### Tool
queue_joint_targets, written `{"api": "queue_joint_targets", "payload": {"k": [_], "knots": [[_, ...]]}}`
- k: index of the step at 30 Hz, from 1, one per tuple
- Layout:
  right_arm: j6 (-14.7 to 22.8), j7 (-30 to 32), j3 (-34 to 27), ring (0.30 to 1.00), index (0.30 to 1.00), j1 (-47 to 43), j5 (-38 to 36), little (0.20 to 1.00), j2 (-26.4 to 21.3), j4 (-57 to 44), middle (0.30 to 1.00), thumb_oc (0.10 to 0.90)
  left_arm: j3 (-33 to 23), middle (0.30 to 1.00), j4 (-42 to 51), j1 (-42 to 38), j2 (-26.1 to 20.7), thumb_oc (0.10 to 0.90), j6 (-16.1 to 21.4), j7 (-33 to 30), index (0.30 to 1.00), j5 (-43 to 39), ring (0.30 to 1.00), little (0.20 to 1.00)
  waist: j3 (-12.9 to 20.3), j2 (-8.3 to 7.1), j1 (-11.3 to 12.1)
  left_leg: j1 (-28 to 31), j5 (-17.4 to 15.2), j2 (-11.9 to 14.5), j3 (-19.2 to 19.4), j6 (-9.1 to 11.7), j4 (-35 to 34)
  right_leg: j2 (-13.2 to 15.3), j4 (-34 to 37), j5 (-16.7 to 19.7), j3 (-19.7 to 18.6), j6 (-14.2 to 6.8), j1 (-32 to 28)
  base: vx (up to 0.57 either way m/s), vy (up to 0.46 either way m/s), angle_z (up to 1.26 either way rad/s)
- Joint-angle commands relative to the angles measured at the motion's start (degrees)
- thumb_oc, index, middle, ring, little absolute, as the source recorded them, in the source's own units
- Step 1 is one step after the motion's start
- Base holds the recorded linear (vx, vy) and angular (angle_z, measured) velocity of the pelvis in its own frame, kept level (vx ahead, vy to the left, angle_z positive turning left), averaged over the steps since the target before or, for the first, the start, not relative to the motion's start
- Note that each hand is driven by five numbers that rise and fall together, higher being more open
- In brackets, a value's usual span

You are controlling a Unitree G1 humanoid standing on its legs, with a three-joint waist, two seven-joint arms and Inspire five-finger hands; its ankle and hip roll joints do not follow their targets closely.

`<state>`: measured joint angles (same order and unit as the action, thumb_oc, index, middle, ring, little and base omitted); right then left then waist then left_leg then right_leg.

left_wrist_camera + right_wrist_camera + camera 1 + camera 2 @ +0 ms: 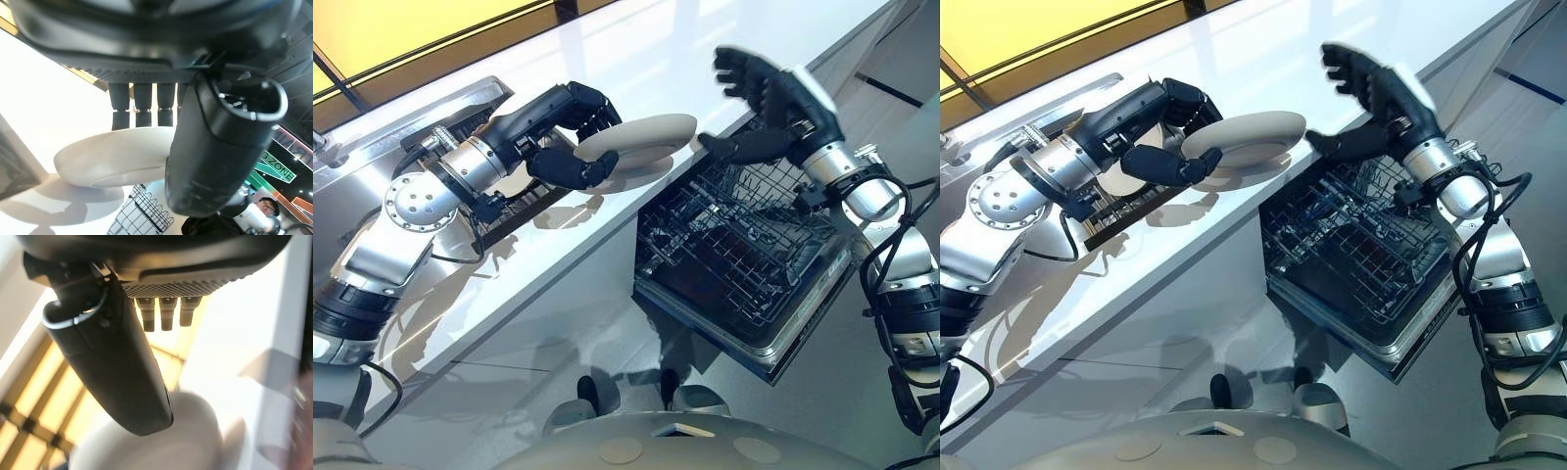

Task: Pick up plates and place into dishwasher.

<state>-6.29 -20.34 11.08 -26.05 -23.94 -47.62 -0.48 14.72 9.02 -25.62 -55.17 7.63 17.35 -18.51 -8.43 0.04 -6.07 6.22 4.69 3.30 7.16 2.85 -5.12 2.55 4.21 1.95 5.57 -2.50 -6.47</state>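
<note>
Left eye view showed the left hand (548, 127) clamped on the rim of the plate (651, 137) above the table (636, 49), right hand (778, 98) splayed nearby; stiff, likely slick, breakable, best gripped at its rim.

Plate (651, 135): one end covered by the left hand (548, 127); blurred and cut off in the right wrist view.
Drying rack (524, 204), near the table's front edge: largely behind the left arm.
Dishwasher basket (734, 245): far corner behind the right hand (783, 98).
</note>
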Motion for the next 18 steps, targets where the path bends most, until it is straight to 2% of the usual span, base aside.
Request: {"api": "queue_joint_targets", "payload": {"k": [1,5,14,18], "knots": [[2.69,-5.62,1.62,0.9,0.9,-10.18,-5.95,0.9,-3.17,-1.64,0.9,0.8,-0.01,0.3,-0.07,-9.33,0.09,0.1,6.04,-1.35,0.3,-3.19,0.3,0.2,5.55,-0.59,1.59,-0.49,-3.97,-4.18,-1.32,-1.85,0.12,-4.33,-6.84,-5.25,3.97,-2.74,2.19,0.04,-0.012,0.1],[6.02,-7.78,3.26,0.9,0.9,-11.64,-7.42,0.9,-2.72,0.19,0.9,0.8,1.28,0.3,-1.23,-9.21,0.21,0.1,7.06,-0.79,0.3,-2.91,0.3,0.2,5.58,-1.04,2.1,-0.5,-3.97,-4.23,-1.68,-2.06,0.12,-4.25,-6.71,-5.14,4.02,-2.77,2.05,0.03,-0.023,0.14],[7.99,-13.22,5.75,0.9,0.9,-13.76,-7.6,0.9,-2.7,-1.99,0.9,0.8,1.67,0.3,-1.53,-7.83,1.12,0.1,7.01,0.18,0.3,-2.87,0.3,0.2,5.58,-1.36,2.64,-0.56,-3.86,-4.32,-2.31,-2.26,0.14,-4.16,-6.3,-4.88,3.79,-2.72,1.94,0.0,-0.004,0.01],[10.27,-13.77,8.02,0.9,0.9,-16.78,-9.06,0.9,-3.3,-2.16,0.9,0.8,2.92,0.3,-1.98,-8.49,1.22,0.1,6.76,0.43,0.3,-3.63,0.3,0.2,5.77,-1.56,2.97,-0.73,-3.68,-4.31,-2.69,-2.2,0.24,-4.19,-5.91,-4.71,3.61,-2.66,1.71,0.0,-0.003,0.01]]}}
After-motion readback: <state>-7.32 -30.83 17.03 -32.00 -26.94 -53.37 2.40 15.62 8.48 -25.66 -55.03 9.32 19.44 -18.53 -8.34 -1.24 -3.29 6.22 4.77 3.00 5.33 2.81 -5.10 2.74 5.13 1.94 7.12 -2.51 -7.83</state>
